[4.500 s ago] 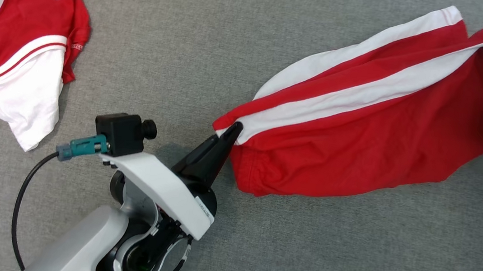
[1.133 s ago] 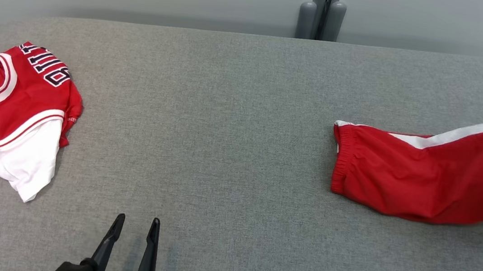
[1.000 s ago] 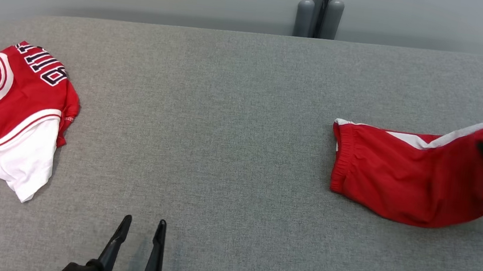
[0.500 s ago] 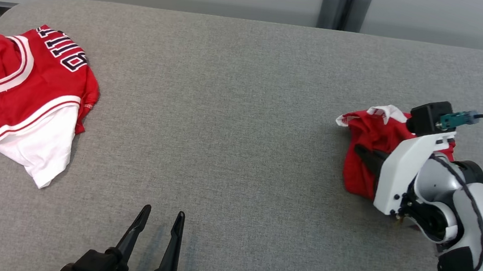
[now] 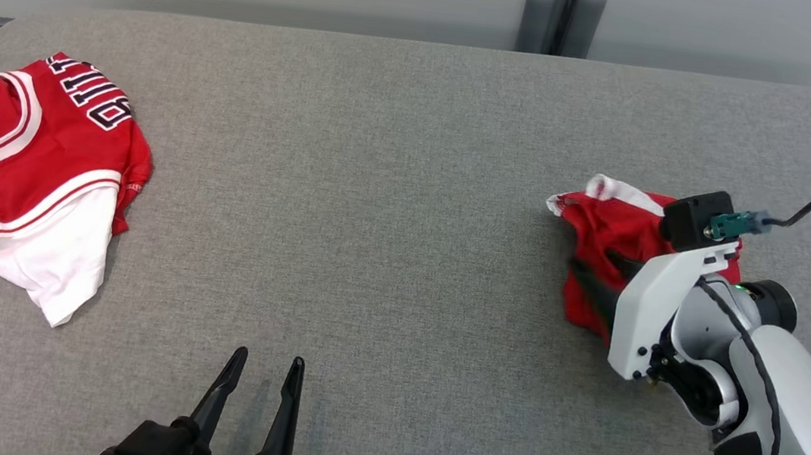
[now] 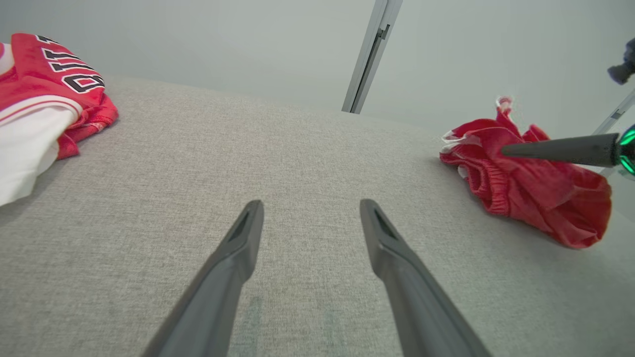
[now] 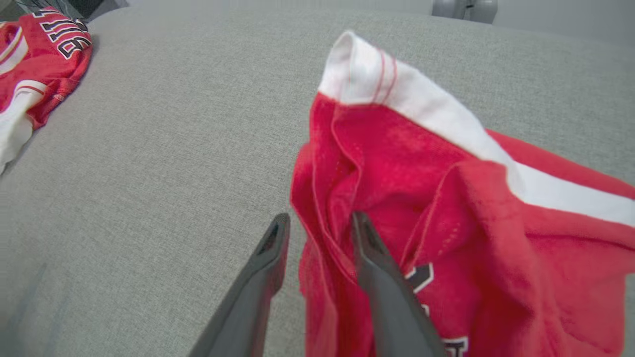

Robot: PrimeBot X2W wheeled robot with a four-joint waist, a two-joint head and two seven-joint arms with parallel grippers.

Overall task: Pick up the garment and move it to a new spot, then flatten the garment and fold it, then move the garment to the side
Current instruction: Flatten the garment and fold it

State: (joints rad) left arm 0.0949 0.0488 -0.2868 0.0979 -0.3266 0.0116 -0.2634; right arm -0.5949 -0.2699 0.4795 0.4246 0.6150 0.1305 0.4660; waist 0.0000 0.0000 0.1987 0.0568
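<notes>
Grey padded tabletop [image 5: 395, 180], head view: the shorts [image 5: 611, 228] lie bunched near the right edge, a jersey [image 5: 23, 161] at the left edge. The right gripper [image 5: 599, 269] reaches onto the shorts. The left gripper [image 5: 269, 355] is at the near edge, fingers wide and empty.

Left wrist view: the left gripper [image 6: 311, 203] gapes above bare tabletop, and one right finger [image 6: 555, 148] crosses the shorts [image 6: 526, 188].

Right wrist view: the right gripper [image 7: 320, 216] is narrowly parted, a red fold of the shorts [image 7: 421, 188] between its fingers. One finger touches the fold; the other stands clear.
</notes>
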